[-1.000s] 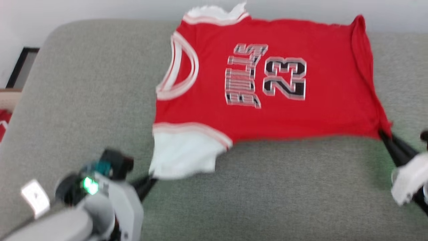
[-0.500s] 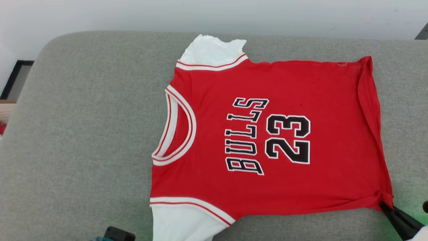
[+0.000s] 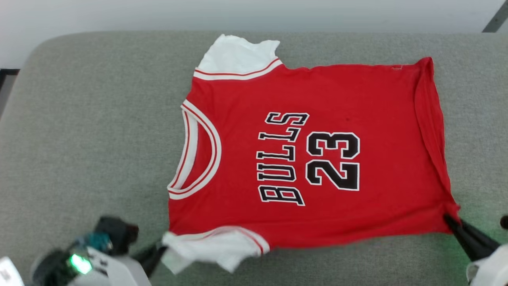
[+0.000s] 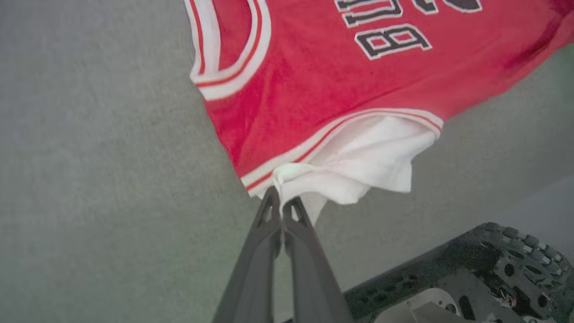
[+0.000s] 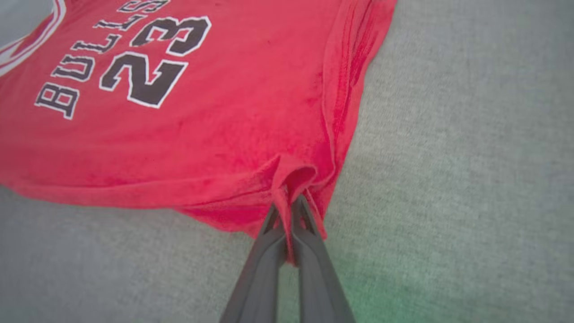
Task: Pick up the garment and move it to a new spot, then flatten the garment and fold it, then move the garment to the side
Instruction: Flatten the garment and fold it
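At 7 o'clock in the head view the left tool [image 3: 158, 251] is clenching the near white sleeve [image 3: 210, 250] of the garment [image 3: 317, 159], and its wrist view is revealing what the head view is hiding: the sleeve's edge pinched between the closed fingers [image 4: 264, 242]. At 4 o'clock the right tool [image 3: 450, 219] is grasping the near hem corner [image 5: 291, 177], which its wrist view is showing bunched at its tips. Beyond, the garment is lying print-up on the grey cushion [image 3: 99, 119], far sleeve [image 3: 236, 53] at 12 o'clock, a whole spread the wrist views are cropping.
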Motion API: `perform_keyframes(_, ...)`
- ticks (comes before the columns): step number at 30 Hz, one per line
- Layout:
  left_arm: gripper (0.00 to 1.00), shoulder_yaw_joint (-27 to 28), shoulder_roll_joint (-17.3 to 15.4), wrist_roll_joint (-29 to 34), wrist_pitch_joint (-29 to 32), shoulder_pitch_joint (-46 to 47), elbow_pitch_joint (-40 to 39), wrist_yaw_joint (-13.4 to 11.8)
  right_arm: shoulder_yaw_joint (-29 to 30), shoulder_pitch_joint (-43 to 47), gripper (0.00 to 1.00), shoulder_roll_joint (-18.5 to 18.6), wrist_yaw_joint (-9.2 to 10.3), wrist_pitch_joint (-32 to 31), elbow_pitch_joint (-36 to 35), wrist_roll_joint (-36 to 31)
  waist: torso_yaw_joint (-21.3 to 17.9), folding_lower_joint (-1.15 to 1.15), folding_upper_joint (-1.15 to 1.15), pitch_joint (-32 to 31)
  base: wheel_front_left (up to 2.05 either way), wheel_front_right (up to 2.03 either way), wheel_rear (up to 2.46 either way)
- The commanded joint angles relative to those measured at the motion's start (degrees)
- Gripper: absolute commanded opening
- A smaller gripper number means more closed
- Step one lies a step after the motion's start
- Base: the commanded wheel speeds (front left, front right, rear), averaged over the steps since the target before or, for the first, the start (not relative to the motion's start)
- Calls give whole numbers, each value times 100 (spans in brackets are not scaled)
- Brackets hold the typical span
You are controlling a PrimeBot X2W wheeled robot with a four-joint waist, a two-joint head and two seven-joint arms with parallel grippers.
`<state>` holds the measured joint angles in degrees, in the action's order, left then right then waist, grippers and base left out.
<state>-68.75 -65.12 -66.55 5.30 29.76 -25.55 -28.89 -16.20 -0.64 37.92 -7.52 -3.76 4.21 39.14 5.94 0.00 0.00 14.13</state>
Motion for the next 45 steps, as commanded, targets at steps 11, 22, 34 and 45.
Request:
perform_keyframes(11,0,437,139,826,696,1746,852,1096,60,-1273,0,-231,6,-760,-113,-350,-175,0,0,348,0,0,0)
perform_keyframes(22,0,317,1404,673,1146,2604,3122,2358,-164,-2228,0,-369,6,-1389,662,-465,-155,0,0,691,0,0,0)
perform_keyframes(34,29,199,2158,130,1737,2711,4605,2802,-408,-2622,0,-521,9,-2244,1196,-292,-156,0,0,809,0,0,0)
perform_keyframes(45,100,427,2316,12,1473,2840,4975,2733,-470,-2804,85,-527,8,-2591,1311,-233,-122,0,0,680,0,0,0)
